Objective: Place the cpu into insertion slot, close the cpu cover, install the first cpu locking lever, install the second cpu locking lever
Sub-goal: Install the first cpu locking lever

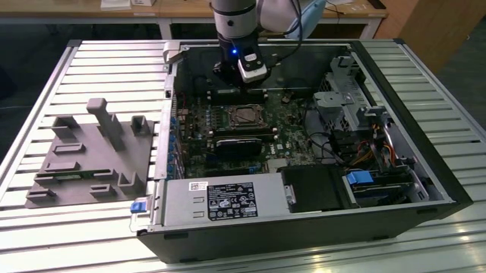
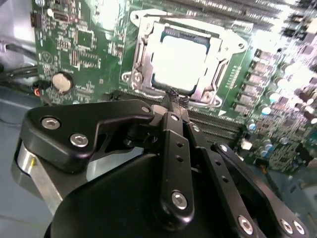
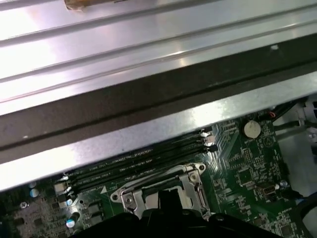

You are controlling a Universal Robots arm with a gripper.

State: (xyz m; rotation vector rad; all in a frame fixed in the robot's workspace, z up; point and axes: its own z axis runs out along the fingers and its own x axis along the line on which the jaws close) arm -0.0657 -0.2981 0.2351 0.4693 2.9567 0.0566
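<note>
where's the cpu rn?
The cpu sits in the insertion slot, framed by the cpu cover, mid-motherboard in the exterior view; the gripper is at the socket's edge in the second wrist view.

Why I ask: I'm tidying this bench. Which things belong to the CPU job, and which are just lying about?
Job in hand:
cpu, seated in the insertion slot
cpu cover, lying closed over it
gripper, tips at the cover's edge

Lying about:
grey moulded tray
power supply
coin battery
</note>
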